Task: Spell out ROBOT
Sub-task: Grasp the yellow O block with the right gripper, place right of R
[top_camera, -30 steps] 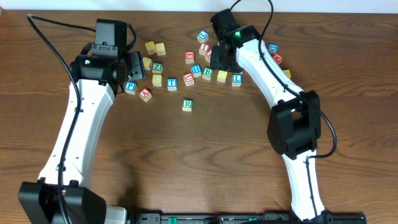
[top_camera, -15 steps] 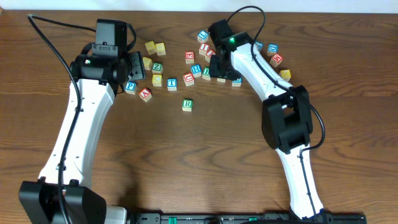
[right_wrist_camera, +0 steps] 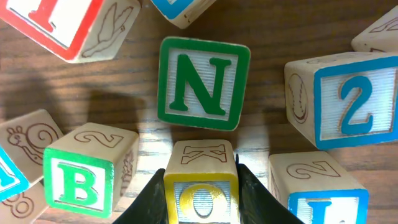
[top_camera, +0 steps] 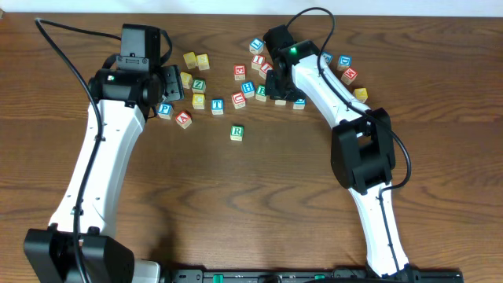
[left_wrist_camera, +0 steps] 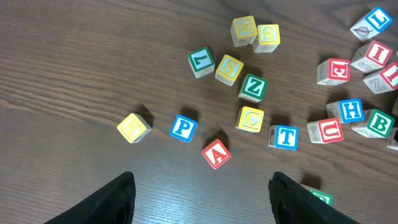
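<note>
My right gripper (right_wrist_camera: 201, 190) is shut on a yellow-framed O cube (right_wrist_camera: 201, 198), which rests on the table in the row of blocks; the gripper (top_camera: 280, 93) hides it from above. The green-framed B cube (right_wrist_camera: 81, 178) sits just left of it and also shows in the overhead view (top_camera: 262, 93). The green-framed R cube (top_camera: 236, 133) stands alone nearer the front. The blue-framed T cube (top_camera: 218, 106) lies left of the row and shows in the left wrist view (left_wrist_camera: 286, 136). My left gripper (left_wrist_camera: 202, 202) is open and empty above bare table.
A green N cube (right_wrist_camera: 200, 83) lies just behind the O, a blue 2 cube (right_wrist_camera: 351, 102) to its right and a blue L cube (right_wrist_camera: 320, 202) beside it. Several yellow, red and blue cubes (top_camera: 199, 101) are scattered along the back. The table's front edge (top_camera: 251, 267) is near.
My right gripper has moved down onto the yellow cube between B and L. The left arm has not moved.
</note>
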